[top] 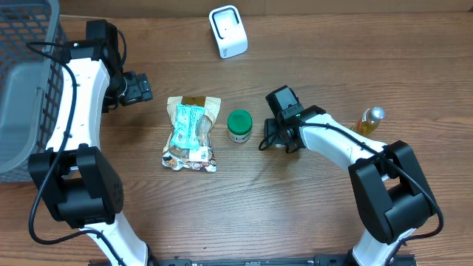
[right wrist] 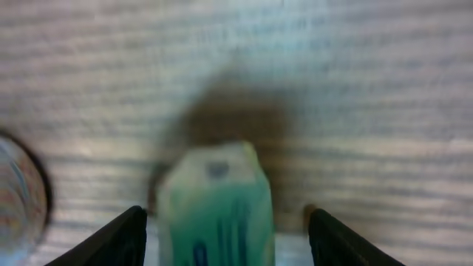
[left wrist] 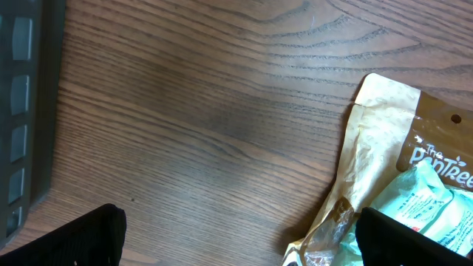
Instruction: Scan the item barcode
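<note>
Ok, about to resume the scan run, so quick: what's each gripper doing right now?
The left gripper is open, holding nothing.
The right gripper is open, straddling a blurred green-and-white item, with gaps on both sides, not gripping.

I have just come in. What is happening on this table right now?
The job here is to scan a barcode. The right gripper is open around a small pale green item, its fingers on either side without touching it; that view is blurred. The left gripper hangs open near the snack bag, holding nothing. The white scanner stands at the far edge of the table, with nothing in front of it yet.
</note>
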Motion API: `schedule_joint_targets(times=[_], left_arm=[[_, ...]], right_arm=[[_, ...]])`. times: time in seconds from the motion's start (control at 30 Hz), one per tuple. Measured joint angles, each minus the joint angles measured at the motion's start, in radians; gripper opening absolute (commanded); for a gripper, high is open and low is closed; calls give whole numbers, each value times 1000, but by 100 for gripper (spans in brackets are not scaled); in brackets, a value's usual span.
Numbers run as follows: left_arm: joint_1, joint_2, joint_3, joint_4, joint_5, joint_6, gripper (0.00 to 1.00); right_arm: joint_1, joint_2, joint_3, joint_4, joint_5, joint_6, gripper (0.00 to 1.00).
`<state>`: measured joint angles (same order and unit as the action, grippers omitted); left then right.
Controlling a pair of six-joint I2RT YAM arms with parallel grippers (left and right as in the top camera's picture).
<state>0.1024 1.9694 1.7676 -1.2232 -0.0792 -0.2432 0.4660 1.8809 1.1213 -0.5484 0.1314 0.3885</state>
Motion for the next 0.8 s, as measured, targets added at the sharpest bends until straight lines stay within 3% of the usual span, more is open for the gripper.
schedule_joint_targets(times=[0.07,0.17,0.23,0.27,0.3,0.33,0.47,0.6,0.67,0.7,0.8], left_arm=[[0,0,0,0,0,0,100],[0,0,0,0,0,0,100],[0,0,0,0,0,0,99],[0,0,0,0,0,0,100],[0,0,0,0,0,0,99],[0,0,0,0,0,0,100],[0,0,0,0,0,0,100],[0,0,0,-1,0,0,100],[0,0,0,0,0,0,100],[0,0,0,0,0,0,100],[0,0,0,0,0,0,100]], right_arm=[[0,0,0,24,13,3,42],[-1,0,0,42,28,-3,4],[-1,0,0,45,33,3,4],[-1,0,0,47,35,0,20],[-1,0,0,50,36,1,50],[-1,0,0,51,37,3,62],[-1,0,0,68,40,-1,71],[-1,0,-2,123,53,0,72],[-1,0,-2,140,62,-1,67],[-1,0,-2,145,65,-1,60],[-1,0,-2,154,79,0,27]])
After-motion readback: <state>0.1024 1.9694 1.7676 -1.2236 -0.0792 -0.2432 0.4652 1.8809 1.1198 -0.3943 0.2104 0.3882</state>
